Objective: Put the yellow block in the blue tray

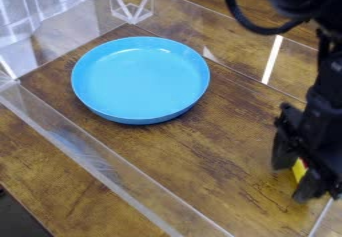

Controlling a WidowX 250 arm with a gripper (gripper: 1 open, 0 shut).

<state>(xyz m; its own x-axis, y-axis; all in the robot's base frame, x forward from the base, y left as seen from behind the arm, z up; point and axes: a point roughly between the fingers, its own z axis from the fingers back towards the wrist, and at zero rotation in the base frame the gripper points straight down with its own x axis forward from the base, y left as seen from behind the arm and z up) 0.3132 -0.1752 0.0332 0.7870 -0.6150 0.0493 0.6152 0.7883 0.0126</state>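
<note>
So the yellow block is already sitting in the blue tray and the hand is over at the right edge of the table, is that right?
Not quite. The blue tray is empty in the camera view. The yellow block is still on the wooden table at the right edge, mostly hidden by the hand, which is down around it. The hand is indeed at the right edge.

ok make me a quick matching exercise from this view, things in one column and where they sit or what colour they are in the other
Things:
1. blue tray
2. yellow block
3. gripper
4. table

Descriptions:
A. dark wood grain, underneath everything
B. black, at the right edge, reaching down around the block
C. round and empty, left of centre
D. small, mostly hidden between the jaws

Pairs: 1-C, 2-D, 3-B, 4-A
</note>
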